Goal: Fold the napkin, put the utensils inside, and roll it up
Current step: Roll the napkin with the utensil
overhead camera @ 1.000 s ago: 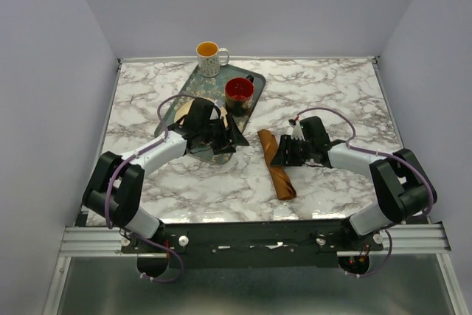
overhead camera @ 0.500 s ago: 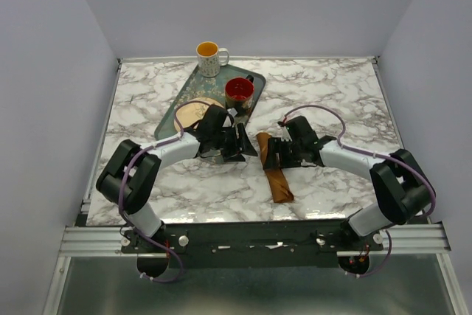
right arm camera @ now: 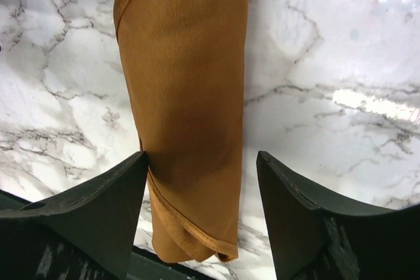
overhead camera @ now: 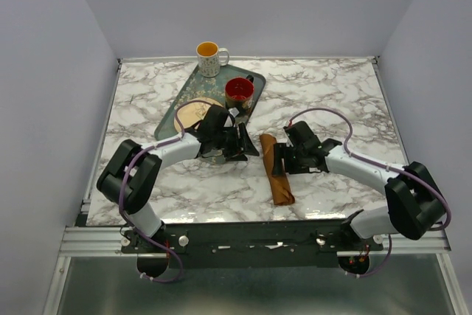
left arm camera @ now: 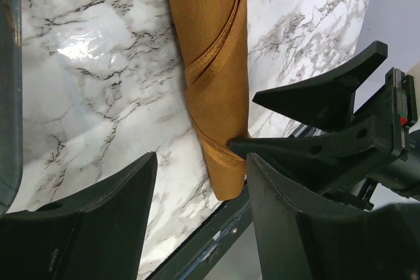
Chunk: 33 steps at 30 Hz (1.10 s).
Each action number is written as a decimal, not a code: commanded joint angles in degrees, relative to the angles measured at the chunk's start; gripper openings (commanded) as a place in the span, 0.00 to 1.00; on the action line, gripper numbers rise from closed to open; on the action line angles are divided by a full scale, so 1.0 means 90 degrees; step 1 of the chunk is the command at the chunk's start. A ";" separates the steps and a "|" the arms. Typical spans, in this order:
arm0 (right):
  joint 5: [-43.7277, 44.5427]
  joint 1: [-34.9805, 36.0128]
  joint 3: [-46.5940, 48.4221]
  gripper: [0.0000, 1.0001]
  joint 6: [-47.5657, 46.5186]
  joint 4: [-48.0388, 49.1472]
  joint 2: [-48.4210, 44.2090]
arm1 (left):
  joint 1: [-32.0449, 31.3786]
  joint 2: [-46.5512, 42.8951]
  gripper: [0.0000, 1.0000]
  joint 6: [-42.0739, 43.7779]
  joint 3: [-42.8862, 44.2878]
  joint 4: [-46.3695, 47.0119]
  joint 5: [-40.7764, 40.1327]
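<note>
While the left arm shifted only a little by the tray's right edge over the last second, the right gripper (right arm camera: 201, 157) let its jaws spread. They stood open astride the rust-brown napkin (overhead camera: 281, 187), one finger just touching the cloth's edge and the other apart from it. The left gripper (left arm camera: 202, 159) hung beside the roll's far end, jaws also parted and holding nothing.

The napkin lay as a tight roll on the marble table (overhead camera: 332, 101), near the front edge between the two arms, to the right of the tray and apart from it. With the grip released and the cloth holding its shape, the rolling looked finished or nearly so.

No utensils showed anywhere; whether they sat inside the roll could not be told.

Counted: one rolled napkin, one dark green tray, one round tan plate (overhead camera: 192, 111) on it, and two mugs, a red mug (overhead camera: 239, 92) on the tray and a cream mug (overhead camera: 209, 57) at its far end.
</note>
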 commanded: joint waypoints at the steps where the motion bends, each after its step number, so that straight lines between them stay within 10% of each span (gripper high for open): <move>1: 0.0202 0.0168 -0.0232 0.74 0.0330 -0.0357 -0.0324 | -0.0077 0.0059 0.65 0.0007 0.0071 0.0107 0.0170; 9: -0.0316 0.0276 -0.0418 0.58 0.0593 0.0141 -0.0481 | -0.0243 0.0401 0.61 -0.0159 0.0090 0.0302 0.0277; 33: -0.1020 0.0393 0.0041 0.60 0.1014 0.0727 0.0007 | -0.0419 0.0733 0.66 0.0427 0.0452 -0.0166 0.0189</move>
